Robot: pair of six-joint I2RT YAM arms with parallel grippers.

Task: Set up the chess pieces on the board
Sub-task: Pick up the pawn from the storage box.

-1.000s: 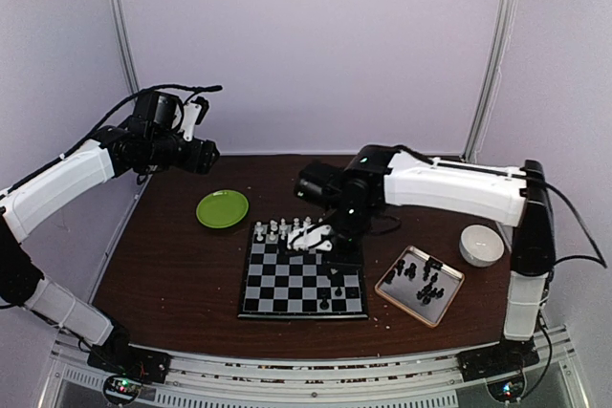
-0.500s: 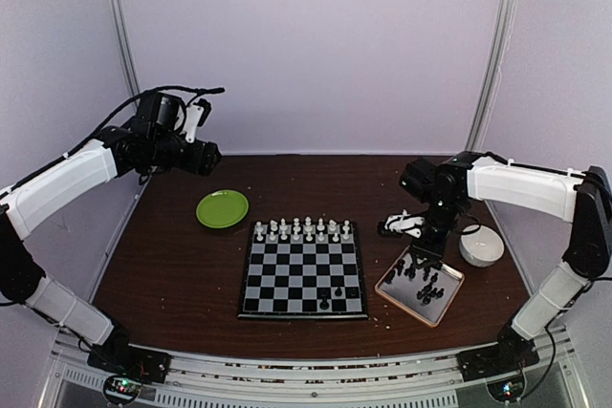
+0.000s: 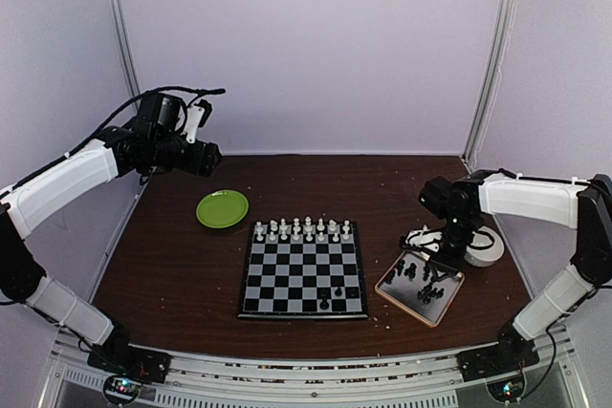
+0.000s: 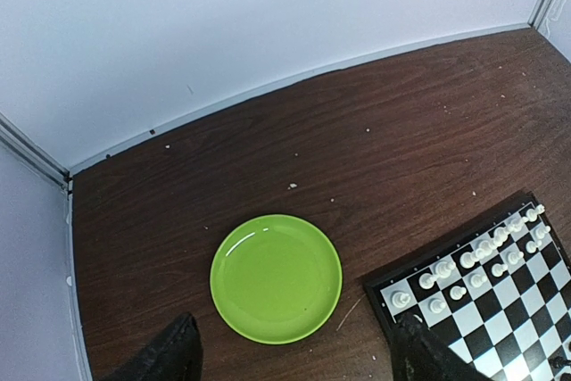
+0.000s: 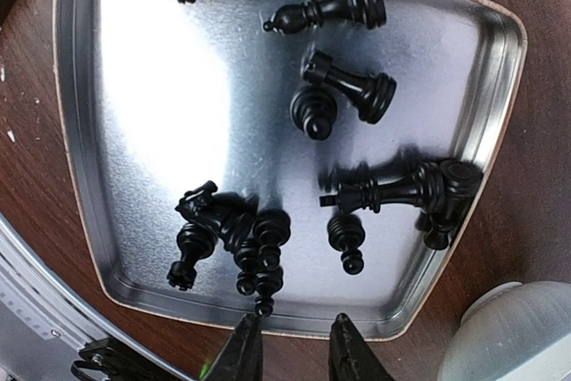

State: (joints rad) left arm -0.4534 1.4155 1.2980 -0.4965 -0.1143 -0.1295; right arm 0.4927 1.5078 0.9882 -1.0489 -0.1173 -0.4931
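Over the metal tray [image 5: 152, 95], your right gripper [image 5: 293, 347] hangs slightly parted and empty; the left gripper [image 4: 299, 359] gapes wide, empty, raised near the green plate [image 4: 276, 277]. The black chess pieces [image 5: 357, 88] lie toppled and bunched in the tray, beside the board [image 3: 302, 279], so a careless pinch could catch two or skid one away.

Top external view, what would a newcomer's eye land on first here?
The chessboard at mid-table stands out, with white pieces lined along its far edge and only a couple of black ones near its front. To its right, a metal tray holds a jumble of black pieces, many lying on their sides. A bright green plate sits off the board's far left corner.
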